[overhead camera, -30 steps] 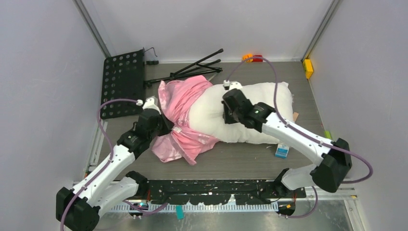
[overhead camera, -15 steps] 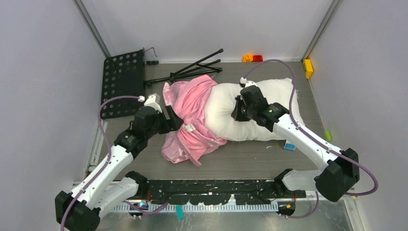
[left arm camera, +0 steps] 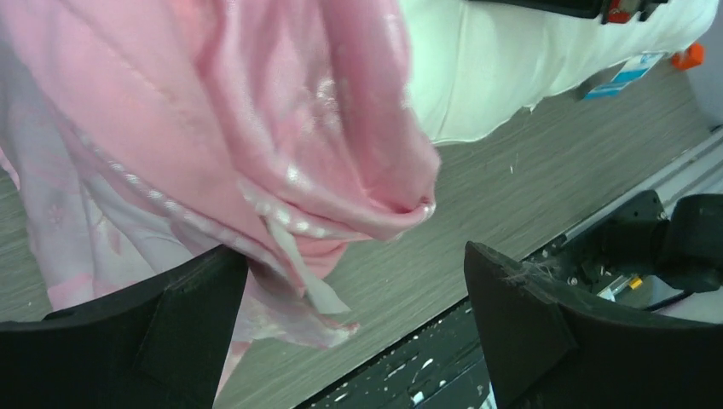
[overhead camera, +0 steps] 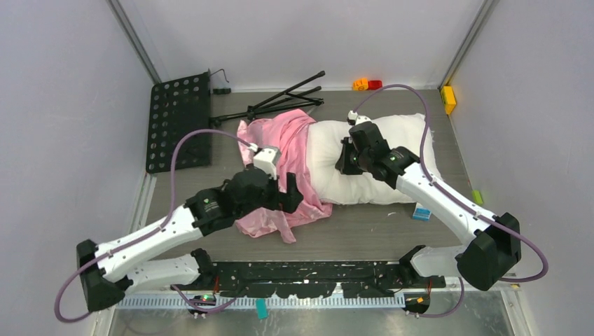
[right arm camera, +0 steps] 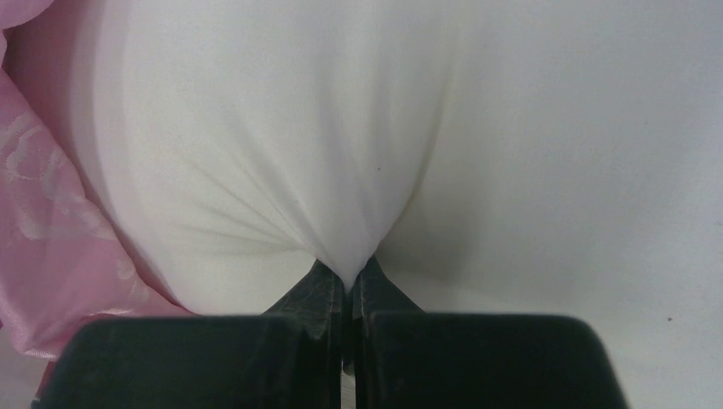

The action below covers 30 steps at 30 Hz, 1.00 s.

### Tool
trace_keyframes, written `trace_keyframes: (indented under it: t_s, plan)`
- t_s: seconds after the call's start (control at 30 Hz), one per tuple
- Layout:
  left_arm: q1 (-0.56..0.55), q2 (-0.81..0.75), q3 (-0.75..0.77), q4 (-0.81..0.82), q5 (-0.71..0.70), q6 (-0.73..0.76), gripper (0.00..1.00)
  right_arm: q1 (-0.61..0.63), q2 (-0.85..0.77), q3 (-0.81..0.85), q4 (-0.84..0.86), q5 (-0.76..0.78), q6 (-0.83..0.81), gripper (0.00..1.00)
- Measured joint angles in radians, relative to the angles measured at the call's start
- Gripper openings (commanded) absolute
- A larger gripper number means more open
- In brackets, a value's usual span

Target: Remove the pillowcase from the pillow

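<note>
The pink satin pillowcase (overhead camera: 280, 147) is bunched round the left end of the white pillow (overhead camera: 406, 136), which lies across the table's far half. My left gripper (overhead camera: 294, 196) hangs open over the pillowcase's near fold. In the left wrist view the pillowcase (left arm camera: 256, 128) and its white tag (left arm camera: 311, 277) lie between the wide-apart fingers (left arm camera: 187, 332) of the left gripper (left arm camera: 354, 281), untouched, with the pillow (left arm camera: 494, 60) beyond. My right gripper (overhead camera: 344, 159) is shut on a pinch of pillow (right arm camera: 341, 128) cloth, with the pillowcase (right arm camera: 43, 213) at the left of the right gripper (right arm camera: 348, 277).
A black perforated plate (overhead camera: 178, 129) and a folded tripod (overhead camera: 280, 103) lie at the back left. Orange and red blocks (overhead camera: 368, 85) and a yellow block (overhead camera: 448, 98) sit along the back. A small blue box (overhead camera: 421, 212) lies near the pillow's front right corner.
My left gripper has opened, let go of the pillowcase and swung right over its near fold. My right gripper first drew the pillow to the right, then held still.
</note>
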Motion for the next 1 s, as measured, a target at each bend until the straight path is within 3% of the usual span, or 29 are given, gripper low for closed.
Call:
trace_keyframes:
  t_s: [0.23, 0.43, 0.53, 0.63, 0.87, 1.0]
  plan:
    - [-0.286, 0.238, 0.295, -0.242, -0.496, -0.153, 1.00, -0.003, 0.002, 0.002, 0.000, -0.008, 0.000, 0.00]
    - [-0.368, 0.473, 0.528, -0.430, -0.773, -0.233, 1.00, -0.003, 0.002, 0.002, 0.000, -0.009, 0.001, 0.00]
    - [-0.357, 0.562, 0.563, -0.436, -0.803, -0.236, 1.00, -0.003, 0.002, 0.001, 0.000, -0.009, 0.001, 0.00]
    - [-0.292, 0.597, 0.503, -0.381, -0.739, -0.234, 1.00, -0.003, 0.000, 0.000, 0.000, -0.009, 0.003, 0.00]
    - [-0.112, 0.585, 0.319, -0.303, -0.667, -0.275, 0.99, 0.006, -0.036, -0.038, 0.017, -0.022, 0.013, 0.00]
    - [-0.018, 0.488, 0.207, -0.257, -0.610, -0.294, 0.89, 0.006, -0.069, -0.053, 0.021, 0.002, 0.019, 0.00]
